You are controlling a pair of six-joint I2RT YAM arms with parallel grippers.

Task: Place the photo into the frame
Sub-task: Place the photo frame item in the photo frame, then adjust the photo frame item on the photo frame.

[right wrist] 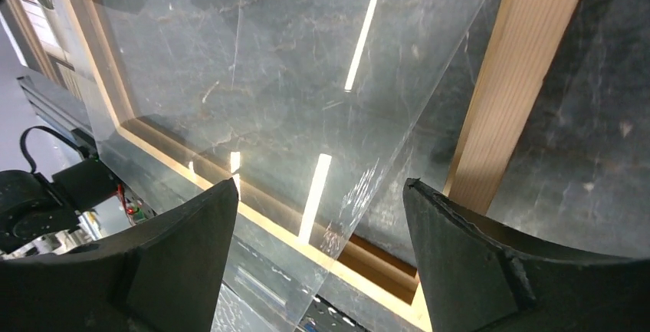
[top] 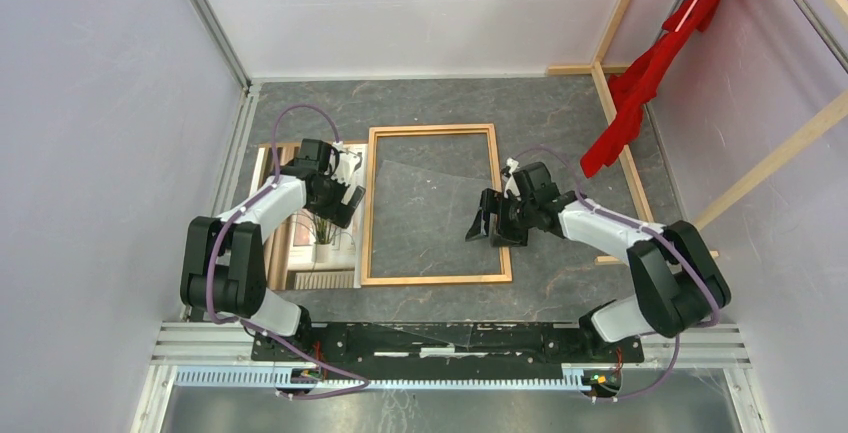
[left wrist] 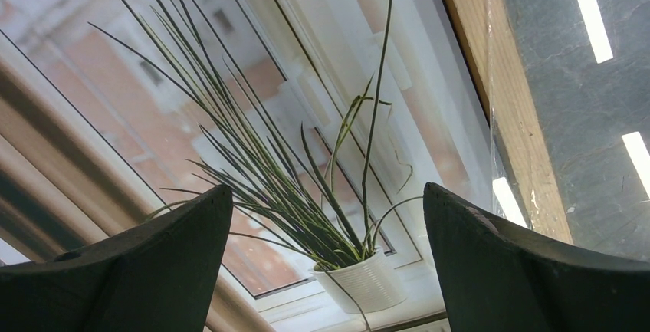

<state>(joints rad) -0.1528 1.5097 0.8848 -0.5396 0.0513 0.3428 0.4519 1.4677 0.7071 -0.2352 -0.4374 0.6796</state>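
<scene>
The photo (top: 320, 243) lies flat on the table (top: 560, 103) just left of the frame (top: 430, 279) and outside it. The left gripper (left wrist: 326, 194) hangs over the photo's potted plant, its jaws spread and holding nothing. The right gripper (right wrist: 320, 182) hangs over the near right part of the frame, jaws likewise parted and empty, above a clear sheet (right wrist: 253, 64) lying askew across the frame.

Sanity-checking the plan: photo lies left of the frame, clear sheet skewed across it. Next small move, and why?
Probably close the right tool on the clear sheet at its edge. That edge runs between its open jaws, and the sheet lies skewed over the frame, so it likely needs squaring before the photo, under the open left tool, goes in.
</scene>
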